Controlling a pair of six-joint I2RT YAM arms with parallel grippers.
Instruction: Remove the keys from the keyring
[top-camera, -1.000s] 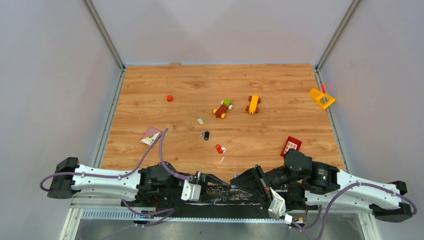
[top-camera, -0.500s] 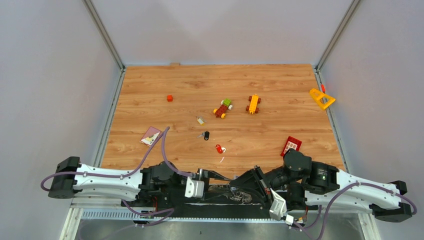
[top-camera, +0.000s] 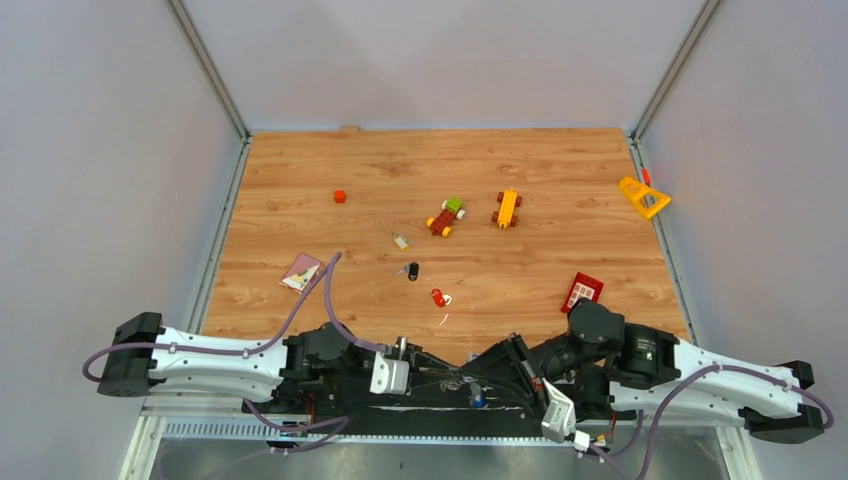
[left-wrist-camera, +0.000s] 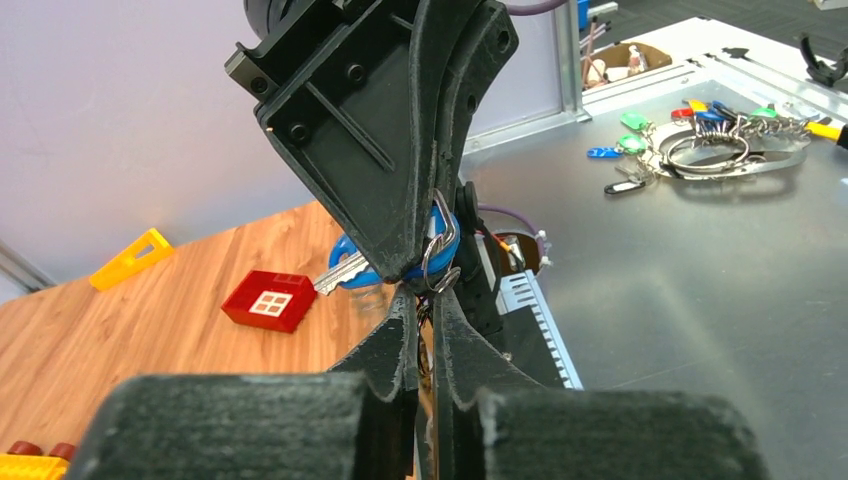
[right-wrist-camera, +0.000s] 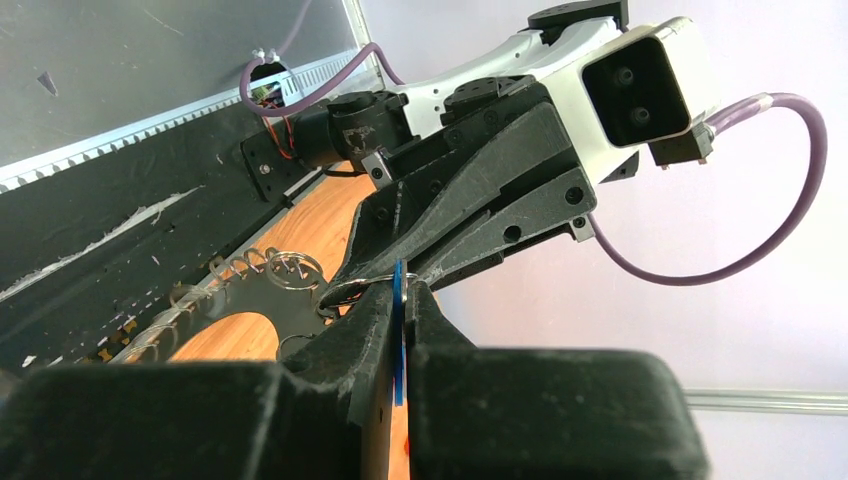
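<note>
Wrist views: right gripper (right-wrist-camera: 400, 290) clamped on blue key (left-wrist-camera: 345, 270); left gripper (left-wrist-camera: 425, 305) pinched on small wire ring (left-wrist-camera: 430, 255) at key's 3 o'clock. Top view: grip too small to resolve, 6 o'clock edge.

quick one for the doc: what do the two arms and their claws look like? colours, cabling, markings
Both alike. Left arm and right arm: white link shells, black joint housings, a purple cable looping off each. Left claw and right claw: matte black, ribbed wedge fingers tapering to thin tips, screw heads showing. White boxy camera housing on each wrist. No readable markings.
</note>
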